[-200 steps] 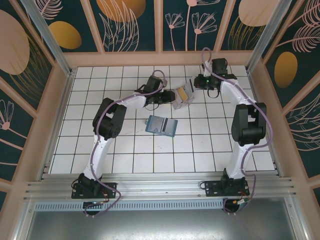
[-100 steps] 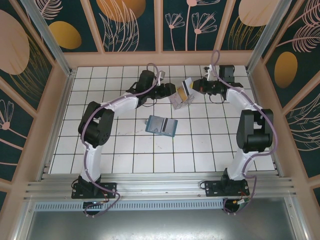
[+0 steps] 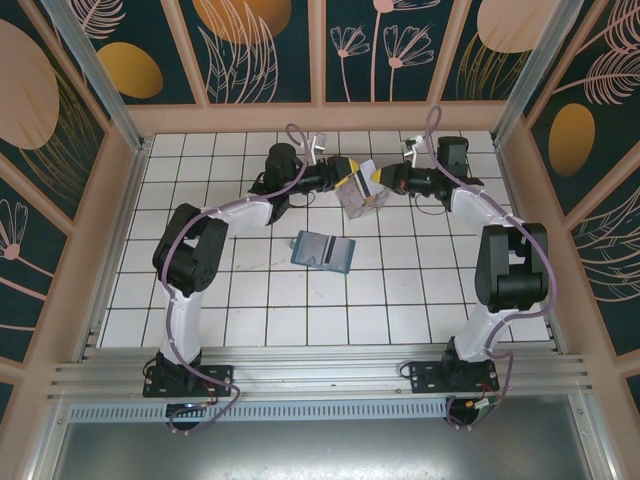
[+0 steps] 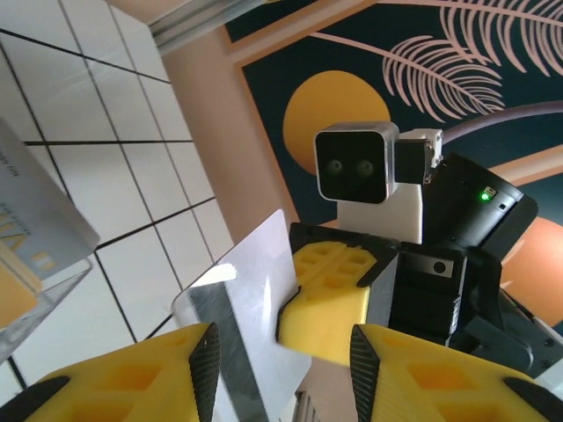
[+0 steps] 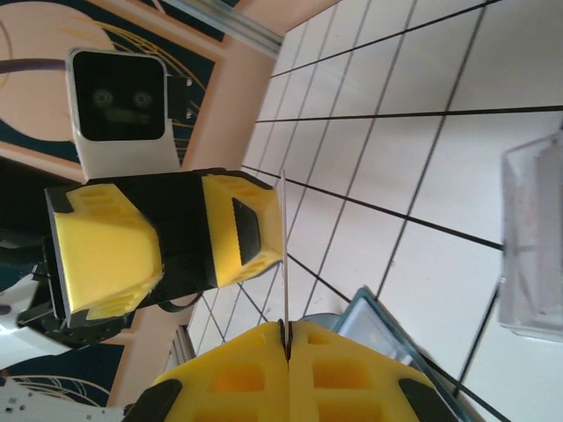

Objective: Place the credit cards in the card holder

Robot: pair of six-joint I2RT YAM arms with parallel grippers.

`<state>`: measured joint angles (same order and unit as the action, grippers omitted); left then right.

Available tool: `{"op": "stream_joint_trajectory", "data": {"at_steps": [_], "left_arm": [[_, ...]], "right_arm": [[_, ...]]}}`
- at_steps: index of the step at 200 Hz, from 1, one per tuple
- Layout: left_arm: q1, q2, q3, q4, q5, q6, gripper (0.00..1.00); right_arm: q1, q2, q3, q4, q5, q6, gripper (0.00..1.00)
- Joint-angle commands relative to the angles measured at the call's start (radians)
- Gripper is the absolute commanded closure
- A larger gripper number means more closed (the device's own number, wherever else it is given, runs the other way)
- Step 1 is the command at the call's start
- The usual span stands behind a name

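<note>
Your right gripper [image 5: 286,345] is clamping a silvery credit card [image 4: 239,299] by its edge. Your left gripper [image 4: 283,352] is standing half open just short of it. The card holder [image 3: 322,250] is lying open on the bench [image 3: 250,300].

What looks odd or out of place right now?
Nothing is spilled or damaged. The right gripper pinches one card in the air, with the open left gripper close beside it. The wallet lies open, askew on the table.
</note>
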<state>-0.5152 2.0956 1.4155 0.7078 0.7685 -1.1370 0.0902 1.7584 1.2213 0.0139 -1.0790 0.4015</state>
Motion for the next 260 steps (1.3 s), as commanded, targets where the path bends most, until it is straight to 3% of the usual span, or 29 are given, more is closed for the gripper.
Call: {"op": "stream_joint_trajectory", "data": {"at_steps": [1,76,163,180,215,226,247,260], "left_arm": [[0.006,0.036,0.015,0.093,0.041,-0.054,0.55],[0.016,0.007,-0.006,-0.024,0.006,0.024,0.53],[0.016,0.033,0.023,0.018,0.027,-0.013,0.54],[0.017,0.035,0.028,0.023,0.031,-0.018,0.59],[0.016,0.038,0.013,0.062,0.047,-0.034,0.77],[0.017,0.037,0.005,0.068,0.055,-0.032,0.83],[0.031,0.034,-0.014,0.075,0.065,-0.034,0.92],[0.044,0.032,-0.028,0.081,0.083,-0.036,0.95]], "right_arm": [[0.02,-0.029,-0.015,0.093,-0.054,0.042,1.0],[0.001,-0.07,-0.036,0.162,-0.022,0.097,1.0],[0.015,-0.06,-0.08,0.261,-0.052,0.169,1.0],[0.039,-0.042,-0.075,0.251,-0.038,0.164,1.0],[0.067,-0.016,-0.071,0.254,0.009,0.169,1.0],[0.065,-0.018,-0.072,0.251,0.023,0.169,0.94],[0.046,-0.039,-0.081,0.218,0.081,0.157,0.7],[0.025,-0.062,-0.092,0.2,0.126,0.159,0.64]]}}
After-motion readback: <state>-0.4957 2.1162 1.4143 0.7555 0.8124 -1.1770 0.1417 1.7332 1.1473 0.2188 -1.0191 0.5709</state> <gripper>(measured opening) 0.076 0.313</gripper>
